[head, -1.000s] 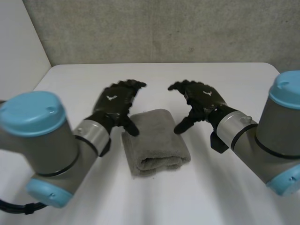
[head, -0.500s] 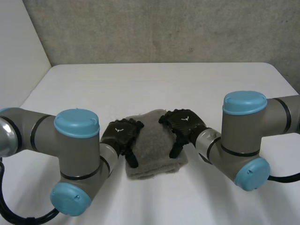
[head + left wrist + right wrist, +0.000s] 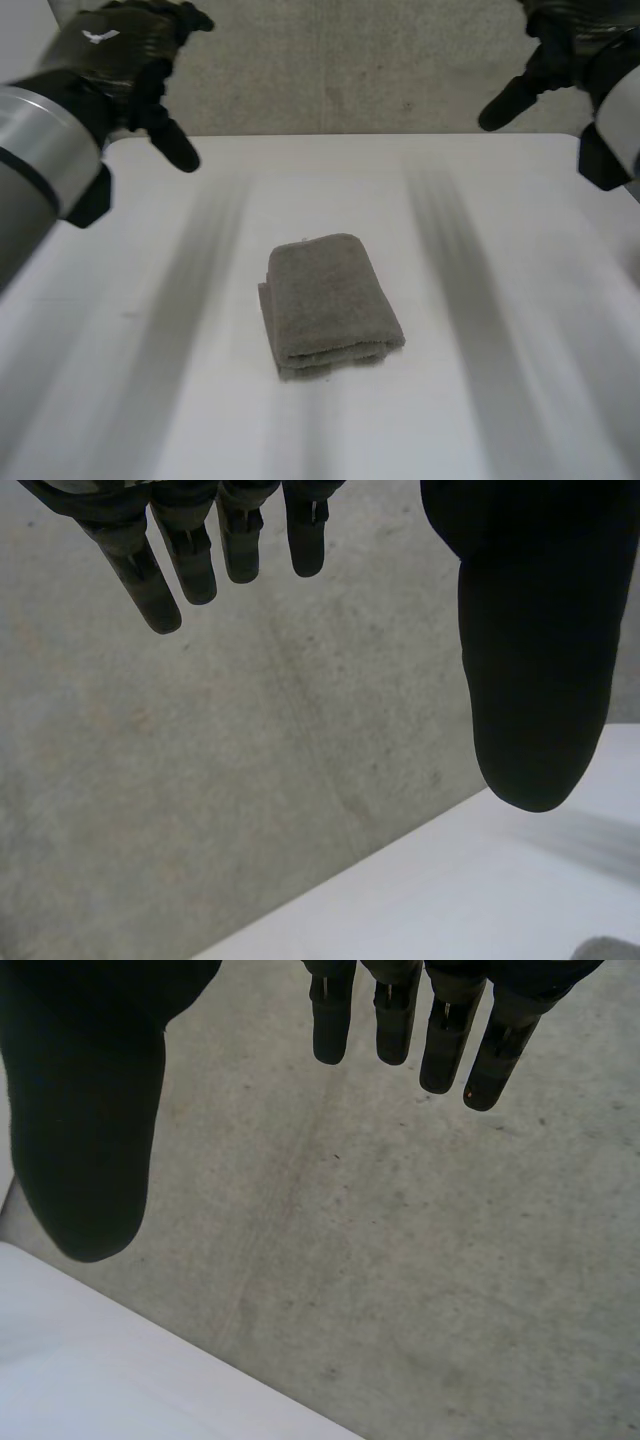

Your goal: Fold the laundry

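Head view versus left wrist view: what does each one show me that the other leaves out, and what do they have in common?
The head view gives the whole folded grey towel lying in the middle of the table, touched by neither hand, and the right hand high at the far right. The left wrist view gives the left hand from its underside: straight fingers and thumb spread, holding nothing. Both share the left hand, the white table and the grey wall behind it.

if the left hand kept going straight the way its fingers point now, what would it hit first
Probably the grey wall: the left hand is raised and open, aimed over the far edge of the table at it. Nothing else shows in that line, though depth is unclear.
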Controlling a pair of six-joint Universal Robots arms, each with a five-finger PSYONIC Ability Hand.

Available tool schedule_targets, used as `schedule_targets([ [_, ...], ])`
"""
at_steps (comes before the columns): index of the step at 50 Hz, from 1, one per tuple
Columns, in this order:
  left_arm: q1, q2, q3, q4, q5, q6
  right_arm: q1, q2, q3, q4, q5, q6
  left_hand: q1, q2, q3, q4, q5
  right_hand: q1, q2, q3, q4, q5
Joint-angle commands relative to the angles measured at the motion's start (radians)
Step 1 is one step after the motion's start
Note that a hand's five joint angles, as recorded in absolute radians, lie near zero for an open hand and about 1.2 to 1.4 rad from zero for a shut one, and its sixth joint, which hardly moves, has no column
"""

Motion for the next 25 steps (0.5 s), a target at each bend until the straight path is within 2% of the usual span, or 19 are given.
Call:
schedule_targets([
  [1, 0.018, 0.001, 0.023, -0.087, 0.003, -0.053, -0.001, -0.019, 0.003, 0.053, 0.008, -0.017, -0.018, -0.009, -0.009, -0.009, -0.03, -0.046, -0.07, -0.045, -0.063, -0.051],
  [15, 0.035, 0.016, 0.03, -0.086, 0.017, -0.064, 0.008, -0.005, 0.028, 0.053, -0.002, -0.021, -0.018, -0.009, -0.009, -0.009, -0.03, -0.046, -0.07, -0.045, -0.063, -0.051],
  [25, 0.065, 0.014, 0.022, -0.086, 0.092, -0.067, 0.012, -0.011, 0.052, 0.047, 0.0, -0.044, -0.018, -0.009, -0.009, -0.009, -0.03, -0.046, -0.07, -0.045, -0.063, -0.051],
])
